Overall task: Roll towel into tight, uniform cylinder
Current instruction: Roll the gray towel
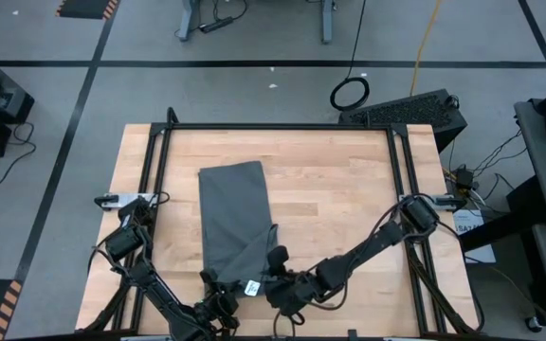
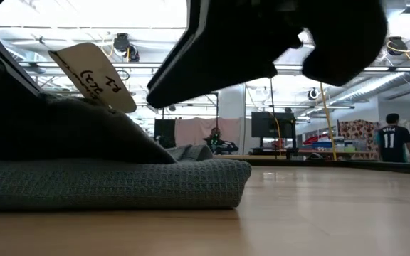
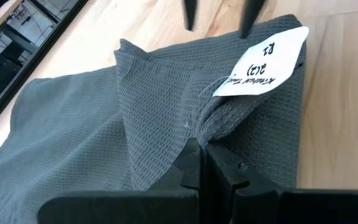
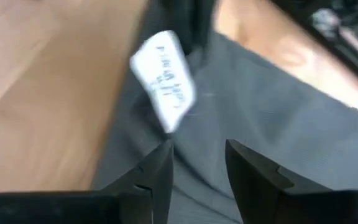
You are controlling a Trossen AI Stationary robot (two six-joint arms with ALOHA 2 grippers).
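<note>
Towel [image 1: 233, 216] first, from the high view: it lies as a dark grey strip on the wooden table [image 1: 339, 189], which has a black frame and stands on a grey floor marked with black tape lines. Its long axis runs from the far side of the table toward the near edge, where the cloth is bunched and carries a white tag [image 1: 251, 288]. The left gripper [image 1: 218, 301] sits at that near end, and the right gripper [image 1: 279, 275] is just beside the tag.

In the low view the towel [image 2: 112, 181] is a flat folded layer on the table [image 2: 319, 213], rising into a hump at the left with the tag [image 2: 95, 75] sticking up. A dark arm fills the top. Behind lies a workshop with ceiling lights, and a person [image 2: 393, 141] stands at the far right.

The left wrist view shows the left gripper [image 3: 201, 163] with its fingers pressed together, pinching a fold of the towel [image 3: 86, 124] next to the tag [image 3: 260, 62].

The right wrist view shows the right gripper [image 4: 197, 169] with its fingers spread apart over the towel [image 4: 278, 118], holding nothing, the tag [image 4: 163, 78] just ahead of them.
</note>
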